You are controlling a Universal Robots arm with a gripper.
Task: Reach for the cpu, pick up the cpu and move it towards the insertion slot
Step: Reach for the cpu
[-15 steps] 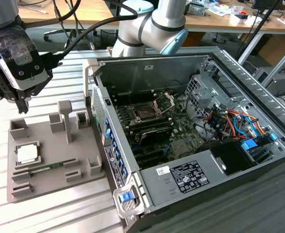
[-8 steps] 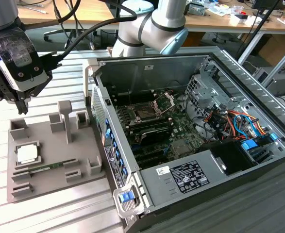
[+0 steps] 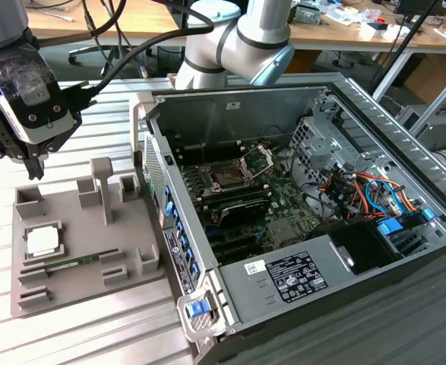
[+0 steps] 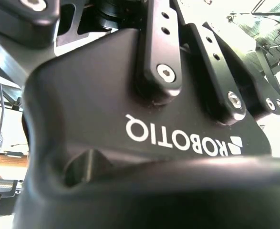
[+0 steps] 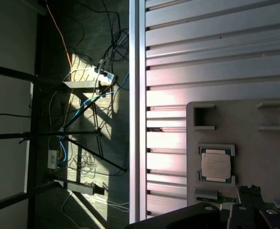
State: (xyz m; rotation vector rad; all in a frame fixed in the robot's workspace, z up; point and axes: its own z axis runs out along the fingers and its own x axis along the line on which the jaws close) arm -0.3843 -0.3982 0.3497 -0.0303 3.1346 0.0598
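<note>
Up at the exterior view's left, the gripper (image 3: 34, 170) hangs over the far left corner of a grey fixture tray (image 3: 71, 293) on the ribbed metal tabletop (image 3: 55, 338). It is closed, with nothing in it. The cpu (image 3: 42, 241) lies flat in a square pocket of that tray, nearer than the gripper and apart from it. The insertion slot (image 3: 229, 176) sits well to the right inside the open computer case (image 3: 230, 114), its metal frame raised.

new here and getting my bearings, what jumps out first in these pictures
The open computer case dominates the exterior view's right, its insertion slot ringed by green board. At that view's left the gripper hangs by a grey fixture tray where the cpu lies in a recess.
</note>
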